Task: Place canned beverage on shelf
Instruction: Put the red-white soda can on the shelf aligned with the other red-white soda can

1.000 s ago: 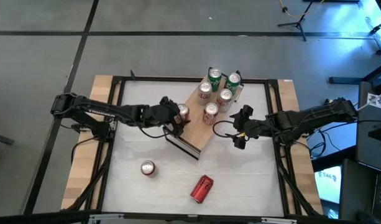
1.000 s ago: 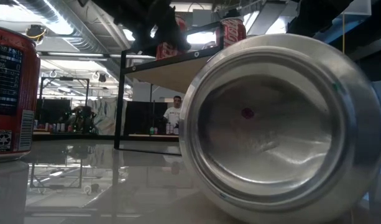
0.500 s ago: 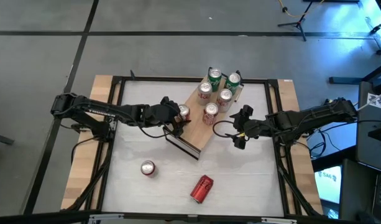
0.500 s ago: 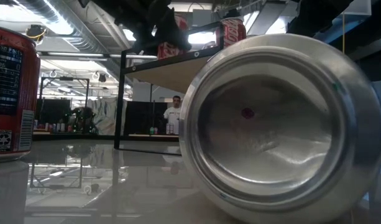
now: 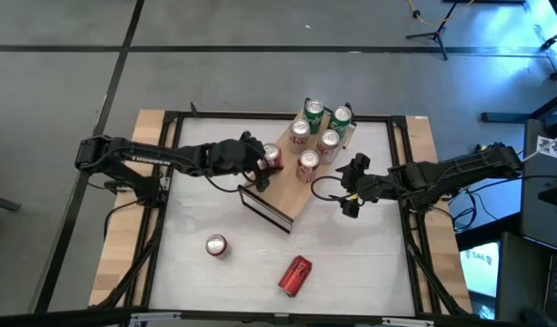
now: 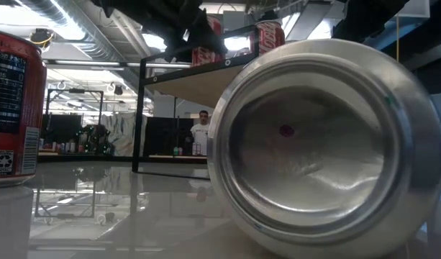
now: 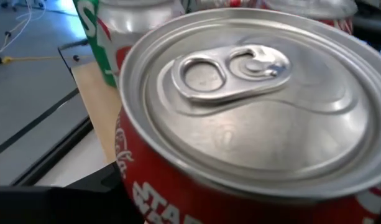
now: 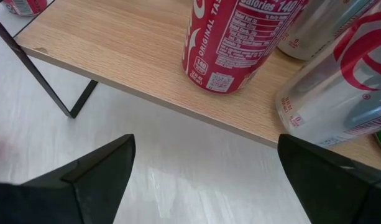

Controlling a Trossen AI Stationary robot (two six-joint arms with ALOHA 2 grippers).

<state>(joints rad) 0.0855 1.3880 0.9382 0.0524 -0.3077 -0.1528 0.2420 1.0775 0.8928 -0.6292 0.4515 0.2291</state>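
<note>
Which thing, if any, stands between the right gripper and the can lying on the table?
Nothing visible does. The right gripper hangs open beside the shelf. The lying can is on bare table nearer the front, and the space between them holds nothing. The upright can stands off to the side.

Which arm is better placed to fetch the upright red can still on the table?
Left. The upright red can stands on the left arm's side, though the left gripper is at a can on the shelf. The right gripper, open, waits across the shelf.
</note>
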